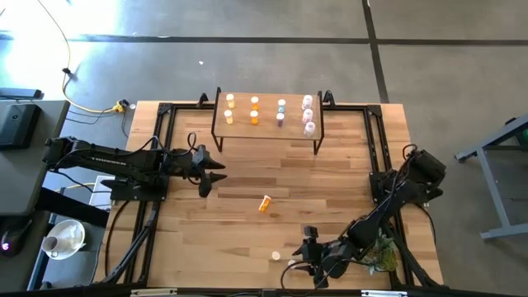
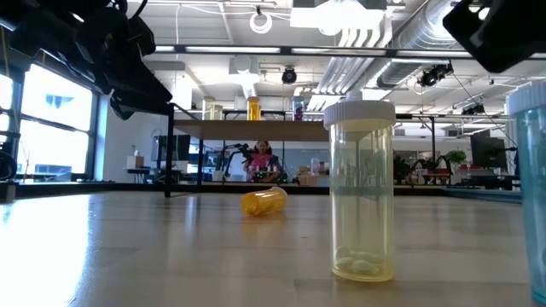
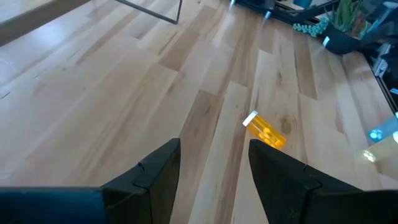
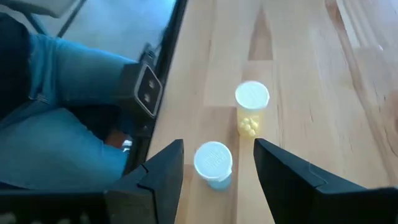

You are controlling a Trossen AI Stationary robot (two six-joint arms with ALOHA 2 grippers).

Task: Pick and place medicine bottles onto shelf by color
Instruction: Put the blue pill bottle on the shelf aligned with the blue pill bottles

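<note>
Bottle (image 4: 213, 163) stands upright just ahead of the right end effector (image 4: 217, 180), between its spread fingers; left end effector (image 1: 208, 172), also parted, waits farther off.

clear glossy plastic bottle (image 2: 362, 192) — pale wood table (image 2: 171, 256)

The shelf (image 1: 268, 124) stands at my surface's (image 1: 330, 190) far edge, bottles on it. One bottle (image 1: 265, 203) lies mid-surface; two bottles (image 1: 276, 256) stand near, left of my right claw (image 1: 307, 262).
</note>
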